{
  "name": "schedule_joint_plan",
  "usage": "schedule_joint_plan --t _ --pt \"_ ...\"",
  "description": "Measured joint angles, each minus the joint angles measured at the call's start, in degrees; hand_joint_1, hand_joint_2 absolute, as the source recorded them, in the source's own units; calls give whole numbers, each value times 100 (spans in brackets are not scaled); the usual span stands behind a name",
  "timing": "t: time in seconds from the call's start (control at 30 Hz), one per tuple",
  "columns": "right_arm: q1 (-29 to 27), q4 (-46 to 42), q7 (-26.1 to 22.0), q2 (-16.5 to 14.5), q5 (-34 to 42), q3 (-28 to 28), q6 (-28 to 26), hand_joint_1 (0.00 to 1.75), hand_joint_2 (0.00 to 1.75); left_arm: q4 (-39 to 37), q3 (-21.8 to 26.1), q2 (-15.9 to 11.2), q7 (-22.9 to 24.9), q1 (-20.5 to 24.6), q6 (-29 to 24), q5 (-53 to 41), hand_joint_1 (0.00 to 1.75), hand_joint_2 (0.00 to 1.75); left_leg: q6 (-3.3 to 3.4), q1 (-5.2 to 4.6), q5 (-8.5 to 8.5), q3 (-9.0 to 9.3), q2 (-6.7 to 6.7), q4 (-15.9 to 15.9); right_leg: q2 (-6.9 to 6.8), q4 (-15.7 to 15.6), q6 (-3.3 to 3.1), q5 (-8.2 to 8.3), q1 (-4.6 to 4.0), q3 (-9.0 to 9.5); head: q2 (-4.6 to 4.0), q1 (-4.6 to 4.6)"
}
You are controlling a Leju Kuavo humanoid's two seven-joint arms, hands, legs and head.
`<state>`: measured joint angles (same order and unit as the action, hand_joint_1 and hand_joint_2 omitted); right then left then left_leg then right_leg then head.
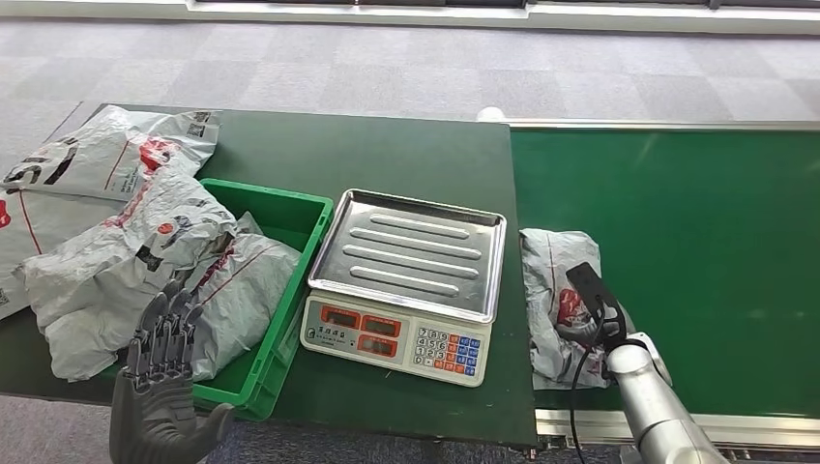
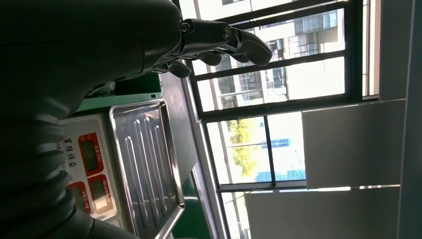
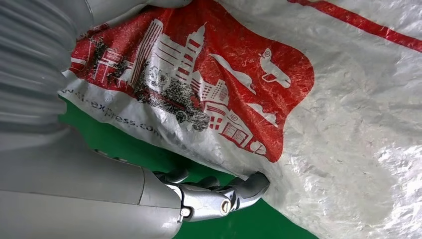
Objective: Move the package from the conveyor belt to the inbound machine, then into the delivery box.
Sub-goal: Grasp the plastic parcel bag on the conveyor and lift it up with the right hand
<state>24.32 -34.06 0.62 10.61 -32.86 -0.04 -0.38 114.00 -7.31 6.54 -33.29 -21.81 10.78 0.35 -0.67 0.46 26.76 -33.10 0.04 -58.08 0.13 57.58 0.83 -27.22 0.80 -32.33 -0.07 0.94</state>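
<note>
The right hand point(image 1: 592, 324) lies on the grey package point(image 1: 559, 300) at the conveyor belt's point(image 1: 677, 242) near left corner, fingers point(image 3: 249, 188) open against its edge. The left hand point(image 1: 160, 387) hovers upright by the tabletop's point(image 1: 387, 155) near edge, fingers apart, holding nothing.

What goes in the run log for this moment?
stage: pickup | right robot hand: touching package on conveyor belt | left robot hand: open | scale: bare

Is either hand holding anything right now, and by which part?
The right hand is at the near edge of the package on the conveyor belt, fingers open against it; a firm grip cannot be told. The left hand holds nothing.
</note>
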Motion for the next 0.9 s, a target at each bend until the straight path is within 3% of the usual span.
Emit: schedule_joint_plan --t 0.03,0.13,0.17,0.9 --pt "29 38 9 -15 -28 18 23 31 175 -14 -2 -6 2 4 -1 0 0 175 0 0 0 1 1 0 1 0 0 0 0 0 0 0" --pt "129 141 77 -70 -178 84 157 161 175 -52 -7 -21 7 18 -10 0 0 175 0 0 0 5 6 0 6 -1 0 1 0 2 0 0" --pt "161 170 98 -93 -229 110 199 175 175 -64 -9 -25 7 22 -15 0 0 175 0 0 0 6 9 0 8 -1 -2 2 0 3 0 0" --pt "228 25 -26 -265 -398 66 214 175 175 -157 -52 -86 -47 37 -50 -1 0 175 -8 0 -4 -4 10 -1 9 -1 -10 8 -9 -11 0 0"
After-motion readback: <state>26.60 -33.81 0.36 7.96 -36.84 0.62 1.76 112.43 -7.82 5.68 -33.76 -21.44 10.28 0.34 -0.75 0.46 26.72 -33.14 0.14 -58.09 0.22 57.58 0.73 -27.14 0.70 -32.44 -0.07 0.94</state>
